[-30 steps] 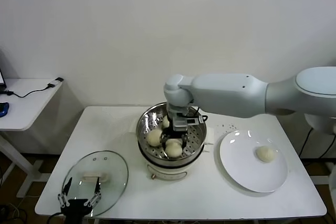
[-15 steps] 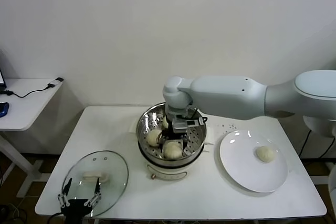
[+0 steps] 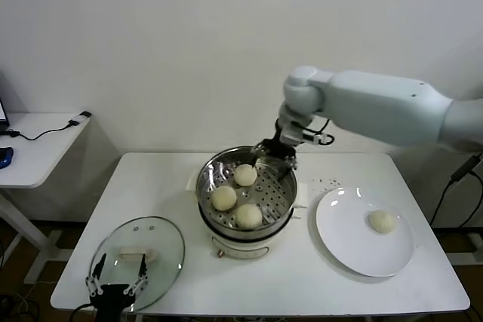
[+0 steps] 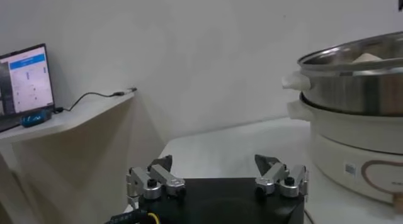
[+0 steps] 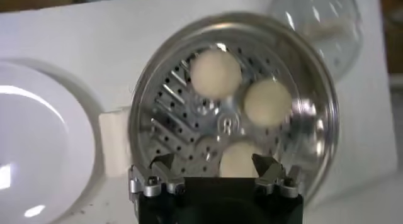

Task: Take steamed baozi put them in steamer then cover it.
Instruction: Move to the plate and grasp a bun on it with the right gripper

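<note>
Head view: three steamed baozi (image 3: 235, 196) in steamer (image 3: 281, 203), beneath empty, open right end effector (image 3: 276, 151).

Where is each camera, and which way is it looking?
Head view: high up, looking down at the table; steamer, plate, both arms.
Left wrist view: low by the table's edge, looking sideways at the steamer; left gripper.
Right wrist view: above, looking down into the steamer; right gripper.
Shared: the steamer, in all three.
</note>
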